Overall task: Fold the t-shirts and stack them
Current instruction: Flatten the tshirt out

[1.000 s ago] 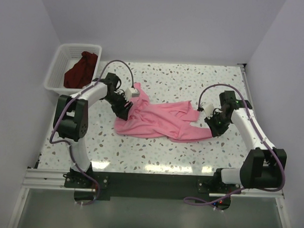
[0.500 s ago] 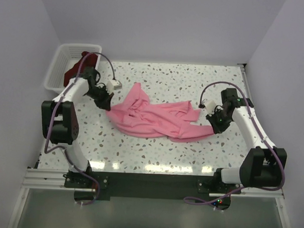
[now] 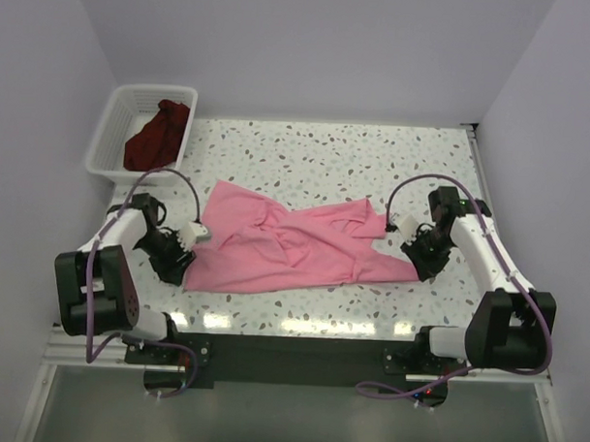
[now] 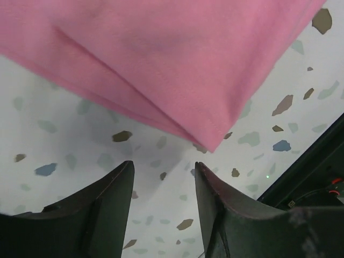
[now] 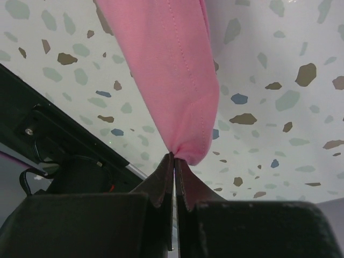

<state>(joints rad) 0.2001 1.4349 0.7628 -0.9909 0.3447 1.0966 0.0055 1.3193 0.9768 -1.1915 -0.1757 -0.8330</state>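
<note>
Pulled flatter, the pink t-shirt (image 3: pixel 284 250) lies released by the open left gripper (image 4: pixel 164 167); a tug from the right gripper (image 5: pixel 174 159), pinching its corner, could rumple it.

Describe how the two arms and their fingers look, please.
The left arm and right arm have white tubular links with black joint housings. A purple cable loops to each wrist. The fingers are dark and wedge-shaped, tapering to the tips.

A white, grey-flecked terrazzo-pattern surface (image 3: pixel 355 155) carries a light pink cloth t-shirt (image 3: pixel 274 254), spread out and rumpled between the left jaws and the right jaws. One corner lies just ahead of the left jaws. A white plastic lattice basket (image 3: pixel 106 127) stands well beyond the left jaws, at the far corner.
</note>
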